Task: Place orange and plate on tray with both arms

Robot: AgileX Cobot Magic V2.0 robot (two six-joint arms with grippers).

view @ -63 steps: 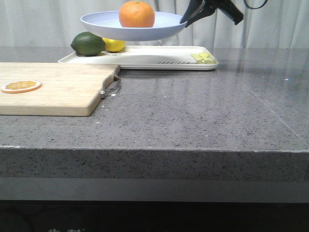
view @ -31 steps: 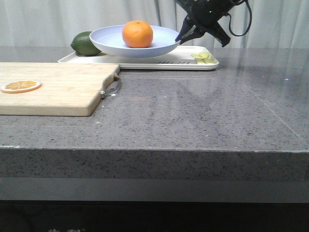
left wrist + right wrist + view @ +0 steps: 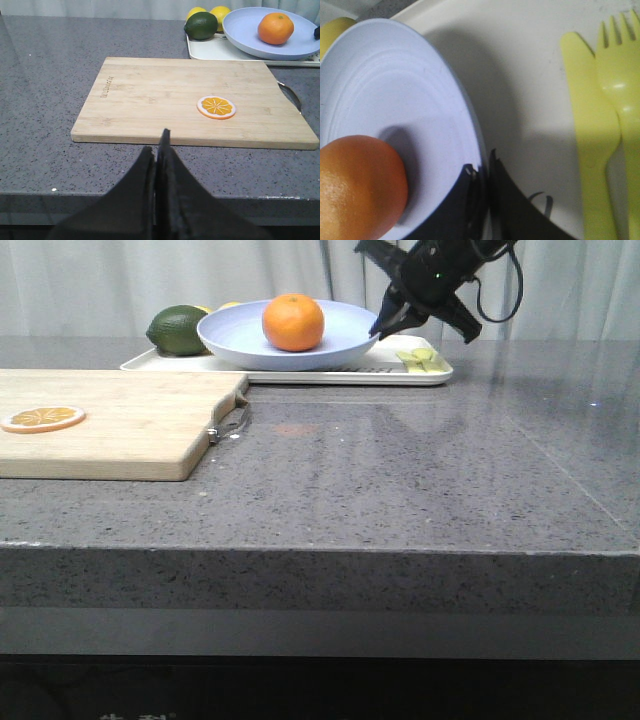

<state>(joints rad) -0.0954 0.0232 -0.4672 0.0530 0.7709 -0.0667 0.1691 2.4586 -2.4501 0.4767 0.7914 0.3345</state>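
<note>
A speckled grey stone worktop (image 3: 400, 480) fronts pale curtains (image 3: 120, 285). At its far side lies the tray (image 3: 300, 368); the plate (image 3: 240, 335) sits on the tray, the orange (image 3: 293, 322) inside it. The right end effector (image 3: 383, 328) pinches the plate's rim on the side away from a green fruit (image 3: 181, 328). The left end effector (image 3: 159, 150) is clenched on nothing, near a cutting board (image 3: 150, 95) bearing an orange slice (image 3: 216, 107).
</note>
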